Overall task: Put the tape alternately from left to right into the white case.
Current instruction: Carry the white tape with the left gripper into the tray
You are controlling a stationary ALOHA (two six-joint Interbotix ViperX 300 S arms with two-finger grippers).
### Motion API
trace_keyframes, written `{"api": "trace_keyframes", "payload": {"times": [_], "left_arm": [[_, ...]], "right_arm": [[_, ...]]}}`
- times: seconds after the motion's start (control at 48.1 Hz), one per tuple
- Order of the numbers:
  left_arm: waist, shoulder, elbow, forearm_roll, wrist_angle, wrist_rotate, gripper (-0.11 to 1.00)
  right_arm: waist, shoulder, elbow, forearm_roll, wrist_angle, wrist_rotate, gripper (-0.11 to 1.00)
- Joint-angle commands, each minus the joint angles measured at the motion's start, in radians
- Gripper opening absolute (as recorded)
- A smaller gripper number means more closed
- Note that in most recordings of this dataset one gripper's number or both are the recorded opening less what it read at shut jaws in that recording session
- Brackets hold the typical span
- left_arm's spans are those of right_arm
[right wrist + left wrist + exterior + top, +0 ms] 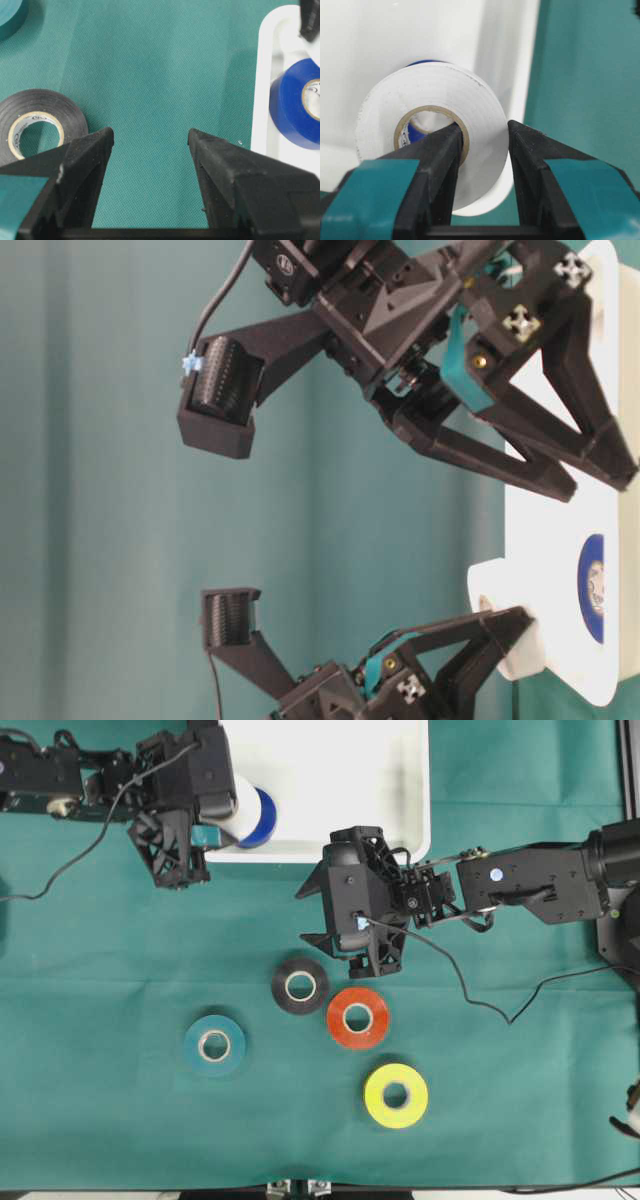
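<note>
My left gripper [484, 132] is shut on the white tape [485, 95], one finger through its pale core and the other on its outer face. The roll is held over the front left rim of the white case [340, 780], over the left part of the blue tape [266, 818] that lies inside. My right gripper [150, 137] stands open over bare cloth, nothing between its fingers, just in front of the case. The black tape [284, 978], red-orange tape [340, 1028], yellow tape [375, 1100] and teal tape [195, 1050] lie flat on the cloth.
A green cloth [520, 1050] covers the table. A black cable [470, 995] trails from the right gripper across the cloth, right of the red-orange roll. The black roll [50, 107] lies just in front of the right fingers, the case rim [262, 100] behind them.
</note>
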Motion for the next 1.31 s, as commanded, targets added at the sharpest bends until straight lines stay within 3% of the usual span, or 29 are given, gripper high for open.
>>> {"api": "trace_keyframes", "payload": {"times": [0.0,0.395,0.874,1.29], "left_arm": [[0.003,-0.002,-0.031,0.003,-0.011,0.005,-0.03],[0.003,0.083,-0.095,0.003,-0.069,0.014,-0.03],[0.011,0.247,-0.268,0.003,-0.080,0.160,-0.03],[0.015,0.264,-0.281,0.002,-0.100,0.160,-0.03]], "right_arm": [[0.002,-0.029,-0.011,0.002,-0.008,0.002,0.68],[0.002,-0.029,-0.009,0.002,-0.009,0.002,0.68],[0.002,-0.029,-0.005,0.002,-0.009,0.002,0.68],[0.002,-0.029,-0.003,0.000,-0.009,0.002,0.68]]}}
